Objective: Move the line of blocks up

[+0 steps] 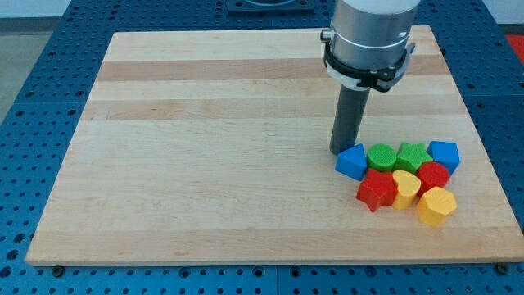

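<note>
Robotics lab, wooden board (205,147) on blue perforated table (33,49)

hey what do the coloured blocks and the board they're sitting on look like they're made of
The blocks, such as the blue one by my tip and the yellow one nearest the view's bottom, look like moulded plastic: saturated uniform colour, smooth faces, soft highlights. The board looks like pale wood with a matte finish, showing lengthwise grain and joined strips. My tip is a dark rod, material unclear.
</note>
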